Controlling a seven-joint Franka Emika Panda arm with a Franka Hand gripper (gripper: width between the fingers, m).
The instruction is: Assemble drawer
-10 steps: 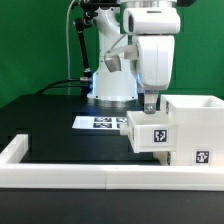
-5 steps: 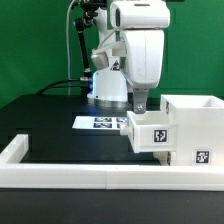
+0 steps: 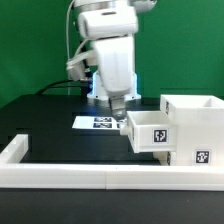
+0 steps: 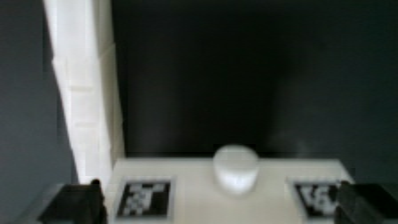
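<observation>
The drawer's tall white housing (image 3: pixel 192 128) stands at the exterior view's right, with a tag on its lower front. A small white tray (image 3: pixel 150 131) with a tag sticks out of its left side. My gripper (image 3: pixel 118 113) hangs just left of the tray, above the table, and holds nothing. In the wrist view the tray's white face (image 4: pixel 222 178) shows two tags and a rounded knob (image 4: pixel 235 167). My dark fingertips (image 4: pixel 79 201) stand wide apart on either side of it, and the gripper (image 4: pixel 222 206) is open. I see a second tray, closed, below the open one.
The marker board (image 3: pixel 98 122) lies flat on the black table behind my gripper. A low white border wall (image 3: pixel 90 176) runs along the front and up the left side; it also shows in the wrist view (image 4: pixel 84 90).
My arm has swung toward the exterior view's left, from over the tray's top to beside its left end. The tray and housing have not moved.
</observation>
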